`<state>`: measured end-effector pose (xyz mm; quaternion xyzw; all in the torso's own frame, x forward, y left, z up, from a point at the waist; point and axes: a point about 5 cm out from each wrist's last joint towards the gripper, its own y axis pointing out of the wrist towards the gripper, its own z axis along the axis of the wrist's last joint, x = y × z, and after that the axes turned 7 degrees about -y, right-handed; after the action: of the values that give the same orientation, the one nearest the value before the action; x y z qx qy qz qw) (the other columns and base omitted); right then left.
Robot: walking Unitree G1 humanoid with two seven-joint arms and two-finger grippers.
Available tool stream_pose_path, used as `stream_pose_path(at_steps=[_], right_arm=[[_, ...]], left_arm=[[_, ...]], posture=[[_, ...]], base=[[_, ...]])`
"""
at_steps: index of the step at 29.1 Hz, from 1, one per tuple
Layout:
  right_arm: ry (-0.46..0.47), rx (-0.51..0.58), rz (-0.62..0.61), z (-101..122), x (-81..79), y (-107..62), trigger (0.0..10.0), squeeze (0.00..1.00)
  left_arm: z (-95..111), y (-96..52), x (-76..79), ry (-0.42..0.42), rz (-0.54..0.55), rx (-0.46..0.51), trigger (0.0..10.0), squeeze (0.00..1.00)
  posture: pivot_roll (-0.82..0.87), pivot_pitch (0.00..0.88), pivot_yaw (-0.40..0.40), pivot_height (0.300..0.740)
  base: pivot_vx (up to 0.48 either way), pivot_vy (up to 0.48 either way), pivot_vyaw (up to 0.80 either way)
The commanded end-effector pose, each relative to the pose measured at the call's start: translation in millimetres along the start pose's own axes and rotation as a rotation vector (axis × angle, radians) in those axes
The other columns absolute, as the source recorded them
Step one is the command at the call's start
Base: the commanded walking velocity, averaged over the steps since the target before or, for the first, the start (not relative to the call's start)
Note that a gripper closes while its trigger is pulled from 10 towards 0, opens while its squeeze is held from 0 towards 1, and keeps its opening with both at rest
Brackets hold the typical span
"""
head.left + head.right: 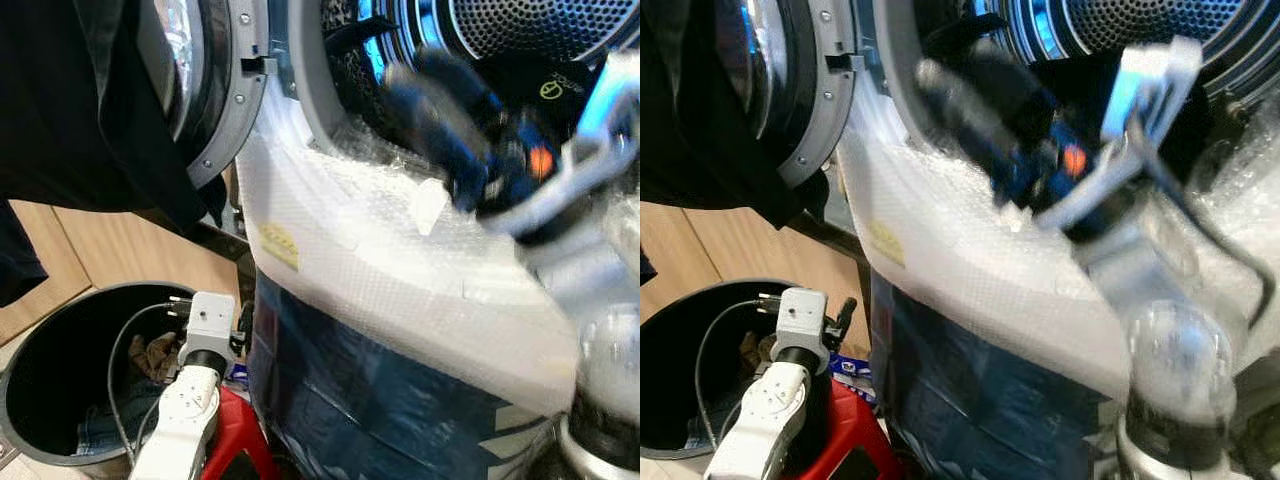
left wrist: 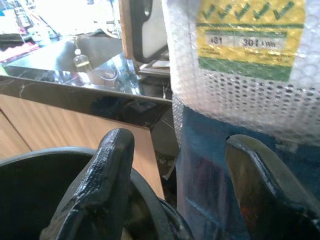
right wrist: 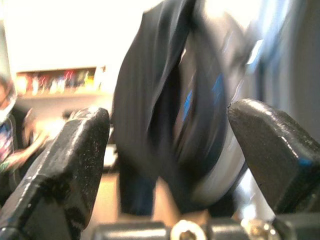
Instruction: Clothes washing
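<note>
floor: pale tiles | tabletop: dark glossy counter | light: bright daylight seen behind | shelf: blurred

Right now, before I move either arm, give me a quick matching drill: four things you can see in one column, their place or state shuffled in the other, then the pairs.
Things:
1. black garment
2. black bin
3. right gripper
4. bubble wrap

Places or states:
A. covers the washer front below the drum opening
B. draped over the open washer door
C. on the floor by the washer, clothes inside
D. open, at the drum mouth

Pairs: 1-B, 2-C, 3-D, 4-A
</note>
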<state>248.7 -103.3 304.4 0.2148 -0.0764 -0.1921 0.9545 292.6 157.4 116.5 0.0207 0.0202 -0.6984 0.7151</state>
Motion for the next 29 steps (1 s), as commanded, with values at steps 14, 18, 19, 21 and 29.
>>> stream_pose_path(at_steps=[14,18,19,21,29], right_arm=[[0.404,-0.79,-0.473,-233,-33.6,-147.7,10.0,0.0],[0.398,-0.939,-0.731,-259,-21.7,-184.4,10.0,0.0],[0.373,-1.009,-0.779,-266,-20.6,-194.1,10.0,0.0],[0.316,-1.155,-0.96,-278,-19.7,-220.8,10.0,0.0],[0.401,-1.284,-1.265,-294,-46.2,-265.2,10.0,0.0]], left_arm=[[-44,-19.4,26.8,0.101,-0.37,-0.218,10.0,0.0],[-55,-17.2,31.6,0.099,-0.428,-0.27,10.0,0.0],[-58,-17.2,33.4,0.097,-0.45,-0.289,10.0,0.0],[-70,-18.0,35.4,0.156,-0.495,-0.331,10.0,0.0],[-105,-17.7,56.6,0.209,-0.631,-0.484,10.0,0.0]], posture=[[0.04,0.008,-0.035,0.74],[0.03,0.012,-0.03,0.74],[0.03,0.012,-0.03,0.74],[0.01,0.009,-0.017,0.74],[0.02,0.004,-0.006,0.74]], base=[[0.0,0.0,0.0],[0.0,0.0,0.0],[0.0,0.0,0.0],[0.0,0.0,0.0],[0.0,0.0,0.0]])
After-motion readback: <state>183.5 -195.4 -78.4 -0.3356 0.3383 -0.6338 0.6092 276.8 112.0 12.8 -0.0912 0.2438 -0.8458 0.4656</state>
